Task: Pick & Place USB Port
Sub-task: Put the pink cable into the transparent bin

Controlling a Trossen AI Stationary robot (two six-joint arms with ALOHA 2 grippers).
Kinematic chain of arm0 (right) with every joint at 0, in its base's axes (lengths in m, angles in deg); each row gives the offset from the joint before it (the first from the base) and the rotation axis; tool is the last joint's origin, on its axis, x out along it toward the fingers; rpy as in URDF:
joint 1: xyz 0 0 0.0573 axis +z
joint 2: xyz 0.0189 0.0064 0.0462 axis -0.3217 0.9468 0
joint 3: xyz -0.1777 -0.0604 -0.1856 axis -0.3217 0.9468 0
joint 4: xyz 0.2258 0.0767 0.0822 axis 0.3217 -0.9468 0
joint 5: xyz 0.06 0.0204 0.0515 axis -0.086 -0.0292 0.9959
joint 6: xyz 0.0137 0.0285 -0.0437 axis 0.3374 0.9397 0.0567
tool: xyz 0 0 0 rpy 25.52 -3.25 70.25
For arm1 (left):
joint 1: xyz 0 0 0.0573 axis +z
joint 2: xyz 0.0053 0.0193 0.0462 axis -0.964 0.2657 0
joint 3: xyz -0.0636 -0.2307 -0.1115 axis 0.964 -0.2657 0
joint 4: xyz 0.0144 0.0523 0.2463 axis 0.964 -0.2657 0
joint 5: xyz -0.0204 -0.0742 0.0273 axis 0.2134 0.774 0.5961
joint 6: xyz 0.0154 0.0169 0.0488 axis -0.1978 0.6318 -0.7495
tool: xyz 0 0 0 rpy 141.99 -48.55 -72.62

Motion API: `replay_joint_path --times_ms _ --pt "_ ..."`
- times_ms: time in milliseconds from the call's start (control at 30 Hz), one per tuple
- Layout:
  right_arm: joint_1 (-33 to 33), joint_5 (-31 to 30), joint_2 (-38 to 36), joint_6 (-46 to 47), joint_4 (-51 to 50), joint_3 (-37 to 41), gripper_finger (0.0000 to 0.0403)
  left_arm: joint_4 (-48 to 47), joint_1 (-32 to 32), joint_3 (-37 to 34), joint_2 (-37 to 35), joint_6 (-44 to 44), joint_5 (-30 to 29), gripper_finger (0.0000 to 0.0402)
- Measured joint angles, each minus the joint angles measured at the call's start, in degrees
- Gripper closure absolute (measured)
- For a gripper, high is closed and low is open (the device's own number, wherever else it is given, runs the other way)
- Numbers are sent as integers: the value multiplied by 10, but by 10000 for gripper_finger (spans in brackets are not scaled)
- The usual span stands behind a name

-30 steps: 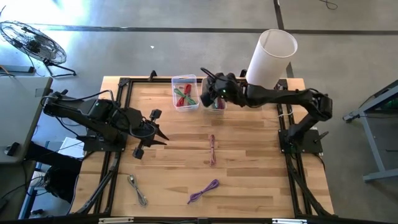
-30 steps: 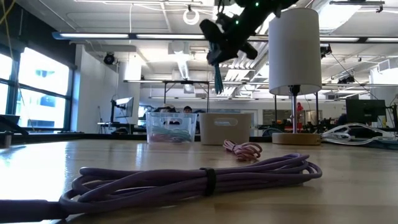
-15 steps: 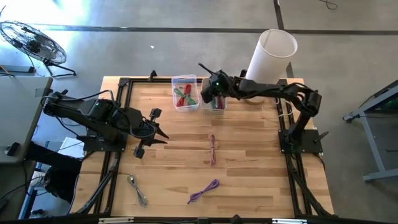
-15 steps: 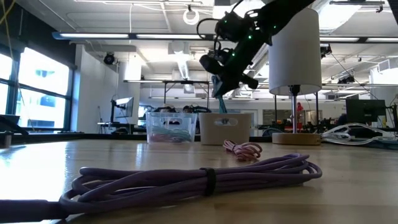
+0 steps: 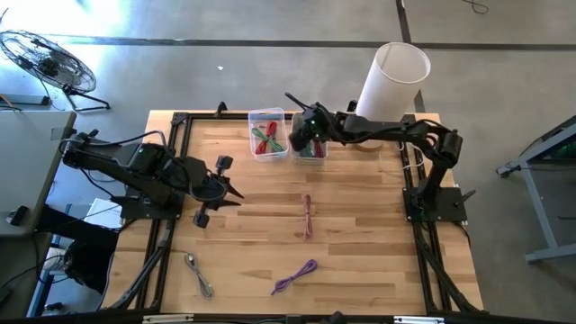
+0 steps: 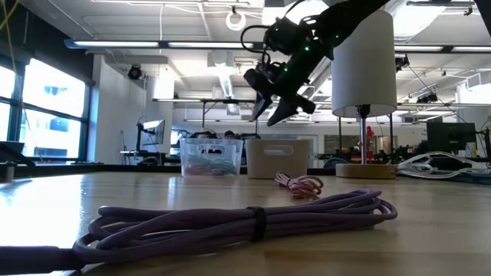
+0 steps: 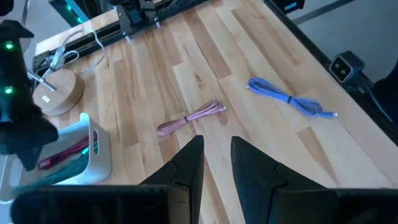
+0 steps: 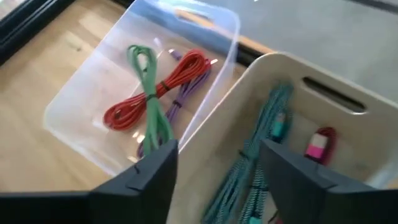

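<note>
And there it goes: the right gripper, high in the upper centre of the low view over the white bin, has just sprung its jaws wide, and the teal cable that dangled from it a second ago is gone from the fingers. The right wrist view finds it lying inside the white bin, beside a pink-plugged cable. That looks like one cable delivered. In the high view the clear bin sits just left of it. The left gripper waits at centre left, jaws narrow and empty. Still on the table: a pink cable, a purple cable and a grey cable, lower centre.
</note>
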State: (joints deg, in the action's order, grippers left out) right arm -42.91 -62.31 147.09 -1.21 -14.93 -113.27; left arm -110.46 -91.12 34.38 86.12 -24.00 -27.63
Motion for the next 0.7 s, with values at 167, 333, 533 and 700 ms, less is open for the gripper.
replay_joint_path --times_ms 167,333,533,700 --pt "2 62 -12 -5 18 0 149 -10 0 0 0 0 -4 324" --pt "7 191 -48 -18 91 1 143 -9 0 0 0 1 -4 324" --pt "59 305 -128 -32 88 0 143 -9 0 0 0 11 -6 324" --pt "135 306 -186 -4 -16 0 142 -11 0 0 0 17 -5 324"
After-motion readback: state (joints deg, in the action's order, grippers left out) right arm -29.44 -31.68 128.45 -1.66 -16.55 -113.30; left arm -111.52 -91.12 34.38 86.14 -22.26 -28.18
